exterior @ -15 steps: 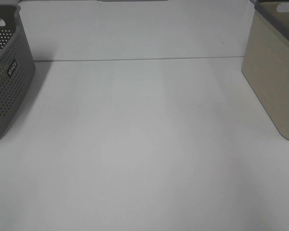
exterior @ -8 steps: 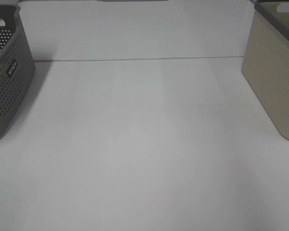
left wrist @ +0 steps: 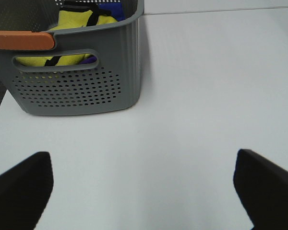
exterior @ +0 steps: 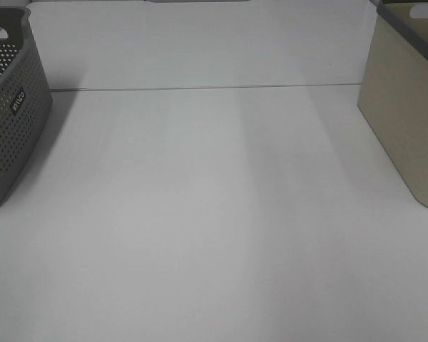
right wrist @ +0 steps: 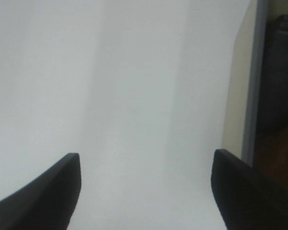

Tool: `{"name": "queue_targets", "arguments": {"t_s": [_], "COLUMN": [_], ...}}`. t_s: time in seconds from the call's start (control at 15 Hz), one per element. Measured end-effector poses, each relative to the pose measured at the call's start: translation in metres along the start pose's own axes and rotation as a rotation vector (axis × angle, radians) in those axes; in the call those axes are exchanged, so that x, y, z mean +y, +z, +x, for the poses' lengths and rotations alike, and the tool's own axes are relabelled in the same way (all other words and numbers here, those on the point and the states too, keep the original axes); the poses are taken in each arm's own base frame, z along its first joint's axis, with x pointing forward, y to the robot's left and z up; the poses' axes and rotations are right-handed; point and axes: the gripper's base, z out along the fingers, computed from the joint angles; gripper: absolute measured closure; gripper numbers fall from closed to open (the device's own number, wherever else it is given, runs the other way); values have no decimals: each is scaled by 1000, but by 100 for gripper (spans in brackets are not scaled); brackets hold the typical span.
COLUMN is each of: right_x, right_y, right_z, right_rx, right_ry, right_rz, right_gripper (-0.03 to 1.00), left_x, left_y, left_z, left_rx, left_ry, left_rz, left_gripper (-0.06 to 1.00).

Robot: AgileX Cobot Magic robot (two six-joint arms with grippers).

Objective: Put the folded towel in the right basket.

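Observation:
No folded towel shows on the white table (exterior: 214,214). The right basket (exterior: 406,114) is beige with a grey rim, at the table's right edge; its wall also shows in the right wrist view (right wrist: 240,86). My left gripper (left wrist: 143,163) is open and empty, low over the table, facing the grey perforated basket (left wrist: 86,86). Yellow fabric (left wrist: 77,19) and something blue lie inside that basket; I cannot tell whether they are the towel. My right gripper (right wrist: 146,160) is open and empty over bare table beside the beige basket. Neither gripper shows in the exterior high view.
The grey perforated basket (exterior: 11,121) stands at the table's left edge and has an orange handle (left wrist: 21,40). A seam (exterior: 200,88) runs across the table towards the back. Something black shows inside the beige basket in the right wrist view.

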Motion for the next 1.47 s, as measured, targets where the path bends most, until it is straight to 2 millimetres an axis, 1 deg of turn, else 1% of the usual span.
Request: {"name": "queue_targets", "arguments": {"t_s": [0.07,0.13,0.33,0.4,0.47,0.6,0.73,0.87,0.93,1.0,1.2,1.33,1.47], "right_x": [9,14,12,12,13,17,20,25,26,28,28,27,26], "right_y": [-5,-11,-17,-19,-21,-36,-48,-63,-67,-81,-102,-109,-110], "right_z": [2,14,52,60,78,116,162,206,217,257,306,332,350], "right_rx": [-6,9,81,93,121,138,156,127,115,45,-110,-206,-302], "right_ry": [-12,5,9,14,25,33,36,31,29,10,-38,-59,-72], "right_rz": [-11,-14,29,33,36,36,36,36,37,53,125,162,177], "right_gripper": [26,26,26,26,26,26,26,26,26,26,26,26,26], "left_x": [0,0,0,0,0,0,0,0,0,0,0,0,0], "left_y": [0,0,0,0,0,0,0,0,0,0,0,0,0], "left_z": [0,0,0,0,0,0,0,0,0,0,0,0,0], "left_rx": [0,0,0,0,0,0,0,0,0,0,0,0,0], "left_ry": [0,0,0,0,0,0,0,0,0,0,0,0,0], "left_rz": [0,0,0,0,0,0,0,0,0,0,0,0,0], "left_gripper": [-2,-2,-2,-2,-2,-2,-2,-2,-2,-2,-2,-2,-2]}}
